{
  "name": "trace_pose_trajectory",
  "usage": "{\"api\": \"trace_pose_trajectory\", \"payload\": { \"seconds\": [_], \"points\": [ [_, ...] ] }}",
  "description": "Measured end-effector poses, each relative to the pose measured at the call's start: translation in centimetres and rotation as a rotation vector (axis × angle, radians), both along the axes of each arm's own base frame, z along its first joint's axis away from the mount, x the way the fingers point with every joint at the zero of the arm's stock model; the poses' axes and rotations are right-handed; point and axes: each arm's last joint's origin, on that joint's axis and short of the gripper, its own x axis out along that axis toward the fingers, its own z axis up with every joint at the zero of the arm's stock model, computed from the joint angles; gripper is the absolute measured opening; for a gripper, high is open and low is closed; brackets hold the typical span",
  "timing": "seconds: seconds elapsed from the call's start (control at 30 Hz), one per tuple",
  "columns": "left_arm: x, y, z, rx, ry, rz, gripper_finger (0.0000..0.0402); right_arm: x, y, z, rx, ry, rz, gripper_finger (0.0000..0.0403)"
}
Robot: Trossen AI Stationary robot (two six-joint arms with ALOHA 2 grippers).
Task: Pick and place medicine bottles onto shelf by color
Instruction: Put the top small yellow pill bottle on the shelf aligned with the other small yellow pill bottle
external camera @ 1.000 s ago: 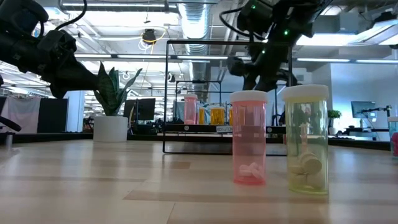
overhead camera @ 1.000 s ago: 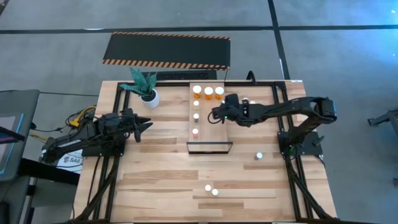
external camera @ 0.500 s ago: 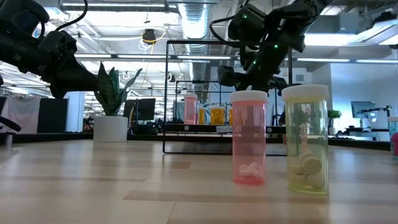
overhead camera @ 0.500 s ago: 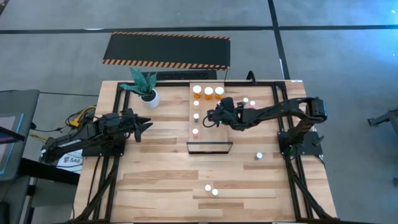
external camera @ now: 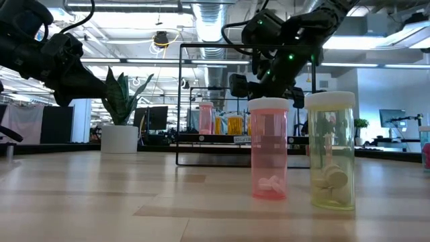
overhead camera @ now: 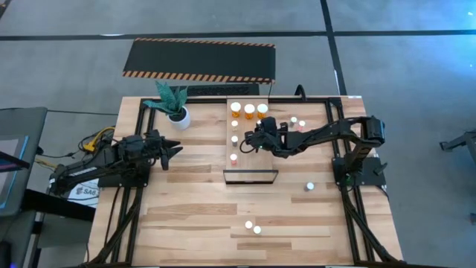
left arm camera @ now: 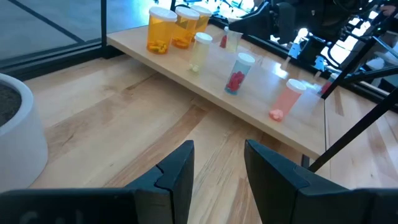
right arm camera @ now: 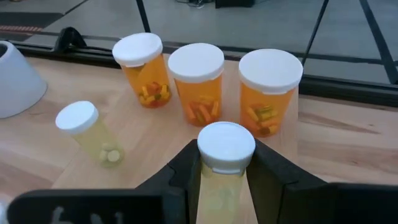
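Observation:
The shelf [overhead camera: 256, 160] lies across the table's middle. Three orange bottles [overhead camera: 249, 110] stand at its far end, with smaller bottles [overhead camera: 234, 139] in a row along its left edge. My right gripper [overhead camera: 248, 143] reaches over the shelf from the right, shut on a yellowish white-capped bottle [right arm camera: 226, 146] just short of the three orange bottles [right arm camera: 198, 78]. Another yellowish bottle [right arm camera: 87, 127] stands on the board beside them. My left gripper [overhead camera: 175, 149] waits open left of the shelf, nothing between its fingers [left arm camera: 180, 171]. My right gripper pinches the yellowish bottle's body just under the white cap [right arm camera: 219, 180], one finger [right arm camera: 186, 168] on each side. The fingers come from the table's right, slanting down. The bottle stands roughly upright, cap up, over the shelf; its bottom is hidden.
A white pot with a green plant [overhead camera: 177, 112] stands left of the shelf's far end. Loose bottles stand on the table at the right [overhead camera: 297, 121], [overhead camera: 309, 187] and near the front [overhead camera: 253, 227]. A dark wire frame [overhead camera: 251, 177] closes the shelf's near end.
My right gripper has gone toward the table's left and down, carrying the yellowish bottle farther in over the shelf, and has stayed shut on it.

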Motion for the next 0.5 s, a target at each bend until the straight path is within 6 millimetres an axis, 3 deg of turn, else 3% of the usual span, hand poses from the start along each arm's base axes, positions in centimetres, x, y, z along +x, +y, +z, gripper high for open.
{"api": "trace_pose_trajectory", "payload": {
  "seconds": [0.5],
  "points": [
    [0.0, 0.0, 0.0, 0.0, 0.0, 0.0, 0.0128, 0.2, 1.3, 0.0, 0.004, 0.001, 0.041, 0.0121]
  ]
}}
